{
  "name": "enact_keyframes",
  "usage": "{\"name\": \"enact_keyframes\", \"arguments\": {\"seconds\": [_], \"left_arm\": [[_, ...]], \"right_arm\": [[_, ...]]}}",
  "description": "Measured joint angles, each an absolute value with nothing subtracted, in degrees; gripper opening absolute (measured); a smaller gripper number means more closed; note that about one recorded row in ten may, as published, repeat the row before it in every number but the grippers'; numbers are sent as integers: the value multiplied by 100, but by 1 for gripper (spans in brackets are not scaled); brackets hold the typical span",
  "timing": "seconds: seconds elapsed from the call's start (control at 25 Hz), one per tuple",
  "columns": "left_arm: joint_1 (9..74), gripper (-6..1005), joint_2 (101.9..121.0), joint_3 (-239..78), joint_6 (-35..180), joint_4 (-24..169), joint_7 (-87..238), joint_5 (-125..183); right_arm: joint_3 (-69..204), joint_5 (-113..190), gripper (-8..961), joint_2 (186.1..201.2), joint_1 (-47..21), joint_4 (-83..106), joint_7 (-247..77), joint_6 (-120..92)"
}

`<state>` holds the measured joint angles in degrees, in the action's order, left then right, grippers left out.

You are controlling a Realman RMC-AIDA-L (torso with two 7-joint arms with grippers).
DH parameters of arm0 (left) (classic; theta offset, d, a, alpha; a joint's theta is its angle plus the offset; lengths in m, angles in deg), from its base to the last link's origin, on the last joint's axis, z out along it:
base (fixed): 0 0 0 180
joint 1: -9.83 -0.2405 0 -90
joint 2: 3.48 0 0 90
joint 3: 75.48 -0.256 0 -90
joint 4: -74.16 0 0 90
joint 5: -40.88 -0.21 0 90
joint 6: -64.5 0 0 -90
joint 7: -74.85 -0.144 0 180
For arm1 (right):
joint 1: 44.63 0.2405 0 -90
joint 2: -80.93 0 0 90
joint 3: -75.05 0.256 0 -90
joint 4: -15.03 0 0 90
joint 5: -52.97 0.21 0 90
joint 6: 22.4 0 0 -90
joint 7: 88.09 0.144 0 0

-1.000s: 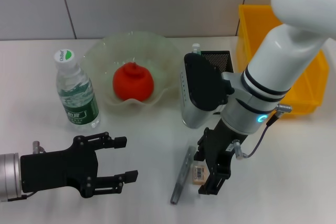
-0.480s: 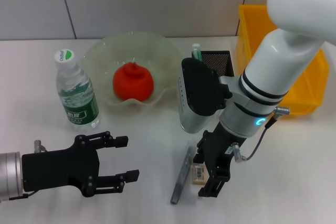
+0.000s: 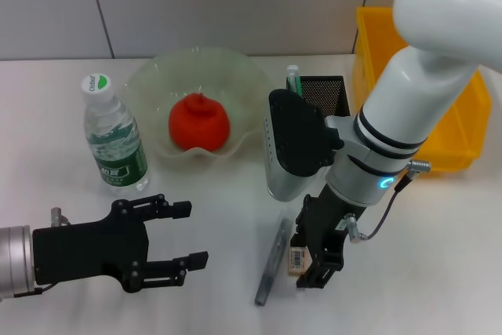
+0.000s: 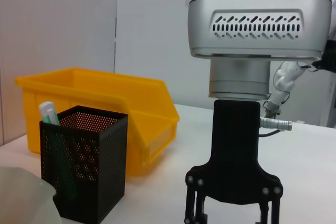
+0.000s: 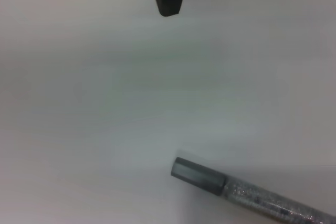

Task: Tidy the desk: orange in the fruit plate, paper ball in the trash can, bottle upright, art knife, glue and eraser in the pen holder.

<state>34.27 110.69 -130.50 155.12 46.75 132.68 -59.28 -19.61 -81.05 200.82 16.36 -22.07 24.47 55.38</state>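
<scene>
Your right gripper (image 3: pixel 312 253) straddles the tiny beige barcode-labelled eraser (image 3: pixel 297 259) on the plain white desk (image 3: pixel 439 256), near the slim grey art knife (image 3: pixel 271 261), fingers parted around it, so close squarely before lifting toward the black mesh pen holder (image 3: pixel 328 89).

On the counter (image 3: pixel 63 100), the bottle (image 3: pixel 114 137) stands at frame left. Right of it, the orange (image 3: pixel 199 123) sits in the fruit plate (image 3: pixel 149 84). The pen holder (image 3: pixel 328 90), then the trash can (image 3: pixel 455 139), lie farther right. Bottom centre, the art knife (image 3: pixel 271 260) lies just left of the eraser (image 3: pixel 297 259).
</scene>
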Motion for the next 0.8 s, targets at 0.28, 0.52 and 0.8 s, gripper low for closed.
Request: {"name": "enact_keyframes", "arguments": {"seconds": [0.28,0.52,0.8], "left_arm": [[3431,786,11068,-13050,15512,4665,13268,-5923],[3443,786,11068,-13013,15511,4665,13268,-5922],[3457,786,11073,-13006,15512,4665,13268,-5922]], "right_arm": [[-2014,-8106,622,20082,1637,-2201,2502,5471],[-2041,-8105,492,20082,1633,-2202,2516,5443],[-2106,-8051,427,20082,1614,-2254,2567,5370]]}}
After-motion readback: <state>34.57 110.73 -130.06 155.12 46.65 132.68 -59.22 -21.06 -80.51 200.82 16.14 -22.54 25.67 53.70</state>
